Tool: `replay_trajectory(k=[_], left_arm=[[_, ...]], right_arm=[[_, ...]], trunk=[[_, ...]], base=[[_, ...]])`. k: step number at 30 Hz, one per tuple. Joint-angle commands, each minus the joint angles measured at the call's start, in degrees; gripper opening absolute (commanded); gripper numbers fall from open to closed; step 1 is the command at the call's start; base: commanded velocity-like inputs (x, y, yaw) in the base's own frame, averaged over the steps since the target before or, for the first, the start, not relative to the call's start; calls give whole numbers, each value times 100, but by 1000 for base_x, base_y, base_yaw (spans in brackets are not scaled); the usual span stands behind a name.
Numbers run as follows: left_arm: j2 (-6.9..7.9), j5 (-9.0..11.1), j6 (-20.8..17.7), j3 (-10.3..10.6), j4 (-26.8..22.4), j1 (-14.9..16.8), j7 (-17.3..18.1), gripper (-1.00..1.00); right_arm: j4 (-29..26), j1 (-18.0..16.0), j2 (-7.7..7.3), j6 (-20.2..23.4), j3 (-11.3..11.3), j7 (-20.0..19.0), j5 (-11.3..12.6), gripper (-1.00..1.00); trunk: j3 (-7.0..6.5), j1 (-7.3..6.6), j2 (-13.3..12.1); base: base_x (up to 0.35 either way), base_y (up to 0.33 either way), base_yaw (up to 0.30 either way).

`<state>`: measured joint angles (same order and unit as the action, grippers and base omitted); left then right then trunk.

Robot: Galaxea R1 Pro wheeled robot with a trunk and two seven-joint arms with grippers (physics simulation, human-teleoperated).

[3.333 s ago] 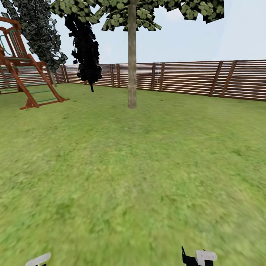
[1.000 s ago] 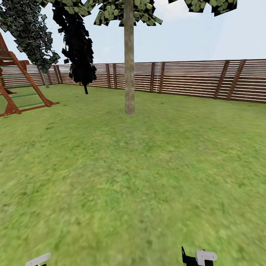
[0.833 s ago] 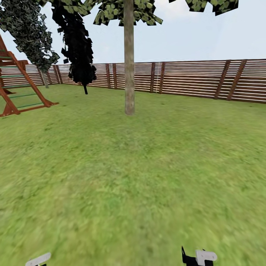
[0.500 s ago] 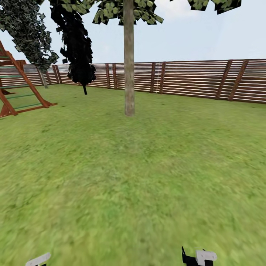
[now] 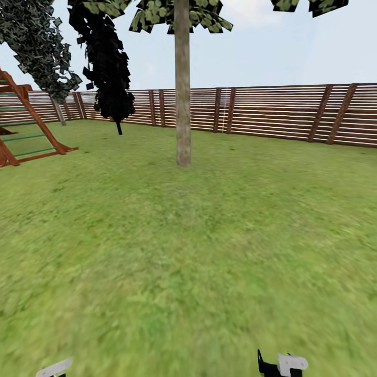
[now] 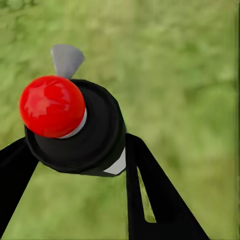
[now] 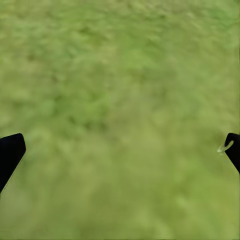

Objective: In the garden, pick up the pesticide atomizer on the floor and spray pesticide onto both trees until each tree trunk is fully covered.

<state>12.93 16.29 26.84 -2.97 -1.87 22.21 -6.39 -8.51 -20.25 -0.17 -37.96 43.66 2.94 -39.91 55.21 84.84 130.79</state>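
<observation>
The pesticide atomizer (image 6: 75, 125) shows in the left wrist view as a dark body with a red nozzle tip and a grey trigger, held over grass. My left gripper (image 6: 80, 145) is shut on it, one black finger on each side. My right gripper (image 7: 121, 149) is open above bare grass, its fingertips far apart. In the head view one tree's trunk (image 5: 183, 89), straight and mottled grey-brown, rises from the lawn ahead, a little left of centre, several metres away. Its crown is cut off above. A bit of the same leafy crown (image 5: 309, 4) shows at the upper right.
A brown slatted fence (image 5: 272, 112) closes the lawn behind the tree. A near-black conifer (image 5: 107, 63) and a dark leafy tree (image 5: 36, 42) stand at the back left. A red-brown wooden play frame (image 5: 26, 131) is at the far left. Open grass (image 5: 188, 251) lies between me and the trunk.
The whole head view has shifted: the trunk looks closer and larger and the play frame has slid towards the left edge, so the camera has moved forward. Both arms keep their pose.
</observation>
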Motion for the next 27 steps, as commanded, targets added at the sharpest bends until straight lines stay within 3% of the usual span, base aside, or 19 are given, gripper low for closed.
replay_trajectory(k=[1, 27], left_arm=[[-1, -12, 15, -24, 2, 3, -3, -100], [-1, -12, 14, -25, 2, 3, -3, -100]], right_arm=[[8, -5, -1, -18, 29, 31, -60, 100], [11, -5, -1, -18, 29, 33, -60, 100]], trunk=[[5, 3, 2], [5, 3, 2]], base=[[340, 0, 0], [340, 0, 0]])
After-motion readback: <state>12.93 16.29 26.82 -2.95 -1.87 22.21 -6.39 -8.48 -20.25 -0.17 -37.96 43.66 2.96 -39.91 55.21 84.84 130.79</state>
